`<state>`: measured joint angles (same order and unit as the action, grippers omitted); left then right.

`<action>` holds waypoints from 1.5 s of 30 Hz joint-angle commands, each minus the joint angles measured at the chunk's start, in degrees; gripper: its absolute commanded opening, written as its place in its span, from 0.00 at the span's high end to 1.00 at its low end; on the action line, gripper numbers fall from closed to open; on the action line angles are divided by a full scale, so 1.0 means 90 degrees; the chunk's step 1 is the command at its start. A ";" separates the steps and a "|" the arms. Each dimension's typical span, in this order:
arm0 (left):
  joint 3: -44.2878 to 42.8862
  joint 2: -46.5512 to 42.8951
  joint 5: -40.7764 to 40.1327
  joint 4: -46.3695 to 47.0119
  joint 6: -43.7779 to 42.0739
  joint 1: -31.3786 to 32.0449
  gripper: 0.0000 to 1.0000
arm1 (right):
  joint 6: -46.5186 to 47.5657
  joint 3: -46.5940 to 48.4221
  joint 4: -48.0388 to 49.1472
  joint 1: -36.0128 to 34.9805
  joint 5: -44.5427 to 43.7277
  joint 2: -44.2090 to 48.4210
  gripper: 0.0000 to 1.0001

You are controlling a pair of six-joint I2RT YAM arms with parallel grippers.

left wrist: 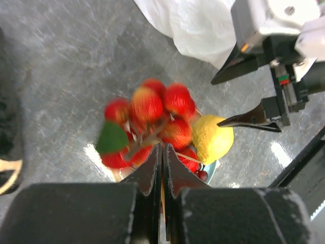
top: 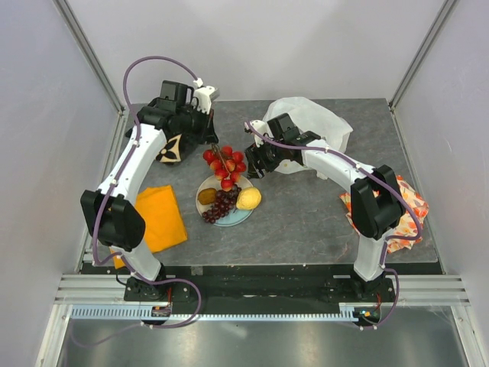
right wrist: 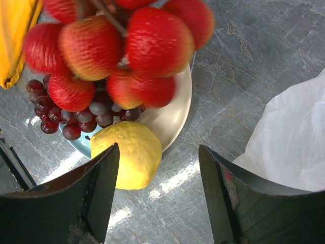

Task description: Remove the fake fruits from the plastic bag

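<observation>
A grey desk (top: 306, 206) carries the scene. The plastic bag (top: 327, 122), white, thin and crumpled, lies behind the right jaws and off to their outer side; what it may hold cannot be made out. The right jaws stand wide apart, gripping nothing, poised just beyond the far right rim of a round plate (top: 229, 222).

The left jaws are pressed together on the thin brown stem of the red berry cluster (left wrist: 162, 109), which hangs just past their tips, above the plate's far edge. Its berries are glossy red blushed with yellow, and one green leaf shows at the side. Seen from the right wrist, the cluster (right wrist: 127, 46) hangs blurred ahead of the open right jaws.

On the plate, under the cluster, lie three fake fruits. The dark purple grape bunch (top: 221, 206) lies in the middle. The yellow lemon (right wrist: 134, 157), rough-skinned, lies on the rim toward the right jaws. The brown oval piece (top: 206, 196) rests on the grapes' far side from those jaws.
</observation>
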<state>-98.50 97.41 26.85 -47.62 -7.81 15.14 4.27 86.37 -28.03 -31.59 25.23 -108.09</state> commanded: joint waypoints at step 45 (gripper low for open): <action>0.1765 -0.0940 0.0962 0.0154 0.0624 0.0301 0.99 | 0.0043 0.0325 0.0039 0.0024 0.0136 -0.0285 0.28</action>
<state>-81.78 91.72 33.63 -46.63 -3.27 17.34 4.27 87.15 -28.05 -31.59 25.47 -109.80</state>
